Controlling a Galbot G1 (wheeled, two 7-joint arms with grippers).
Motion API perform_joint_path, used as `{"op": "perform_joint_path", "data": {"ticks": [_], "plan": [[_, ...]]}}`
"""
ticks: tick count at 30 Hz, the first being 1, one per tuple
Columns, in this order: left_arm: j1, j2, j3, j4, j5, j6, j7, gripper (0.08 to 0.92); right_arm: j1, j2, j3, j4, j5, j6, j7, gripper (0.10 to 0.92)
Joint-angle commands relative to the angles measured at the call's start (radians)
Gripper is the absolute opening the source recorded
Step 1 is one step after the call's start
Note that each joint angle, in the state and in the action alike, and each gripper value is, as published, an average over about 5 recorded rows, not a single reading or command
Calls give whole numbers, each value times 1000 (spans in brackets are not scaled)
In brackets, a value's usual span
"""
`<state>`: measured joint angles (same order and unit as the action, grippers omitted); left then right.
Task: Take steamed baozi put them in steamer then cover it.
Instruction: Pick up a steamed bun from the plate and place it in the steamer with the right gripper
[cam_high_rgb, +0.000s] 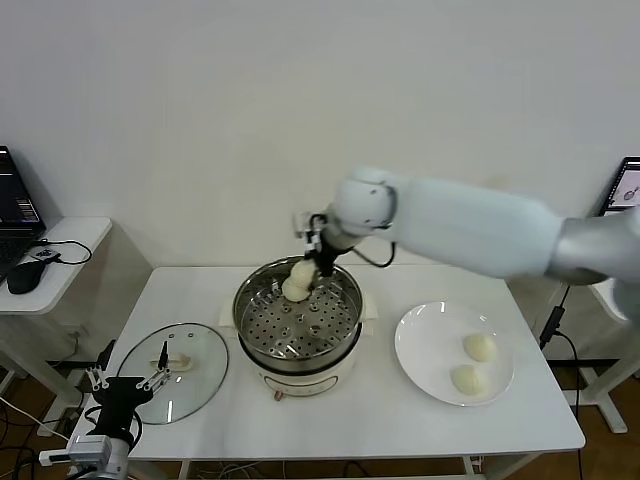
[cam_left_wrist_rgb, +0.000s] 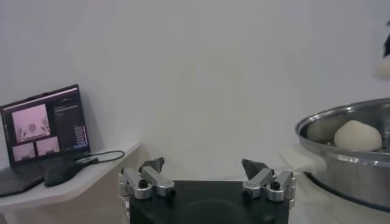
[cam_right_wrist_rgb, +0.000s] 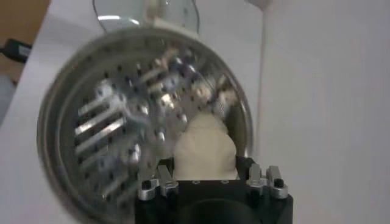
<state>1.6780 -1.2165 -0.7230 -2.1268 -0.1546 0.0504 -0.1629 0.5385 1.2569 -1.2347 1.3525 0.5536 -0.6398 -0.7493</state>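
The steamer (cam_high_rgb: 298, 325) is shiny perforated metal; the cover (cam_high_rgb: 173, 372) is clear glossy glass; the baozi (cam_high_rgb: 481, 347) look smooth and matt.

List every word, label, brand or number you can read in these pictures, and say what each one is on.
No text can be read in any view.
Open black laptop on the white side table: its screen shows picture panels and lines of text, too small to read.
Round shiny stainless-steel steamer on its cream-white base: no label or brand shows.
Flat round white plate: plain, no markings.
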Motion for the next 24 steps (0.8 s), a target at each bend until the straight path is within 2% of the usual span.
{"op": "perform_joint_path", "data": {"ticks": [1, 17, 24], "plan": [[0, -1, -2, 0, 0, -1, 1, 823, -87, 160, -12, -89, 47, -47, 57, 628], [6, -2, -5, -7, 0, -7, 2, 823, -162, 228, -15, -189, -28, -58, 75, 634], [11, 0, -10, -11, -1, -8, 2, 823, -95, 163, -2, -139, -38, -59, 22, 789]]}}
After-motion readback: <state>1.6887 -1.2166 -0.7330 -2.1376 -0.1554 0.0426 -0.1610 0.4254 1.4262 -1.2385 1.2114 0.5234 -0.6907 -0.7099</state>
